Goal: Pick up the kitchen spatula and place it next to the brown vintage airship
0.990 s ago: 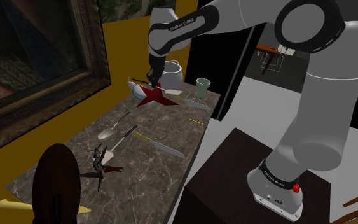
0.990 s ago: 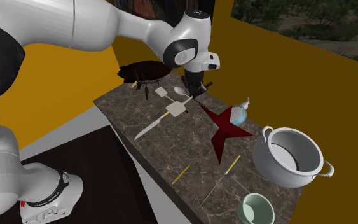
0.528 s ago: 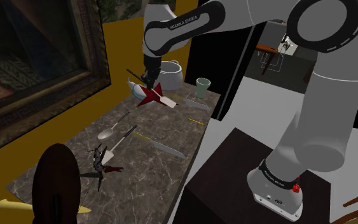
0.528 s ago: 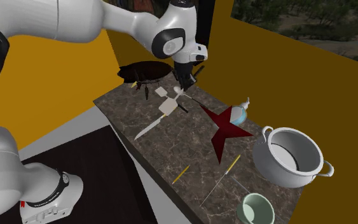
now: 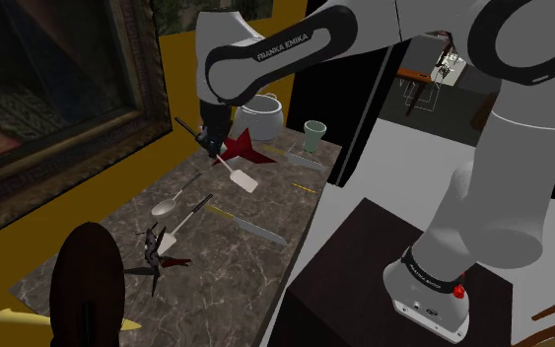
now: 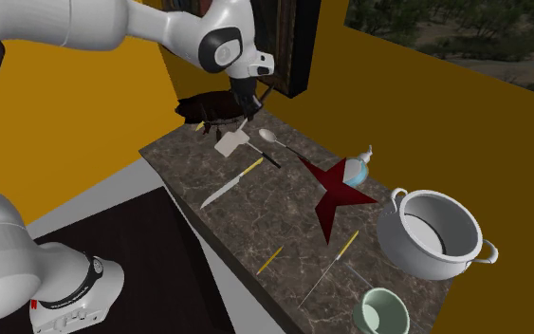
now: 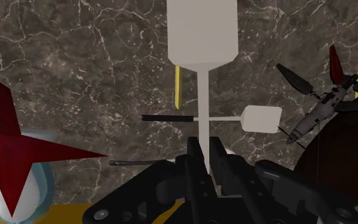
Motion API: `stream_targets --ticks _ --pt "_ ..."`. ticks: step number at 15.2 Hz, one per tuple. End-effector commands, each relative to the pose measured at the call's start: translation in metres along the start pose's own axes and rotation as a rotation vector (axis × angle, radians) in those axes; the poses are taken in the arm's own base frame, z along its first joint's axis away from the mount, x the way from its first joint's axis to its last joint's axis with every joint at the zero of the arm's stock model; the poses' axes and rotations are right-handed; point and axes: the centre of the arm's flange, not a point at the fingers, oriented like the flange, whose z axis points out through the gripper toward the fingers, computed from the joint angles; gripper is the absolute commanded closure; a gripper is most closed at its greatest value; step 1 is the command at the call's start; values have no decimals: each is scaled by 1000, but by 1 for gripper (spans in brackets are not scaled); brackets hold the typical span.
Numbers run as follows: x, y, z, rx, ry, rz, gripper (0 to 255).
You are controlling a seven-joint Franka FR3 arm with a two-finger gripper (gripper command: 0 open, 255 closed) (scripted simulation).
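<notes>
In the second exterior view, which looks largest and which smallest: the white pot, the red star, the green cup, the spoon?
1. white pot
2. red star
3. green cup: cut by the picture's edge and nearest the camera, so its place is unsure
4. spoon: thin, and farthest of the four
</notes>
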Motion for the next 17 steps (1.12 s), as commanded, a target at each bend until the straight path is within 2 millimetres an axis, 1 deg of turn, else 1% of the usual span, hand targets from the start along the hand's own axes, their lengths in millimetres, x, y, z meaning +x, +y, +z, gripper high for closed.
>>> stream_targets --ticks 1,17 --pt "-2 -13 4 0 0 2 255" --pt "-7 -13 89 0 0 2 255"
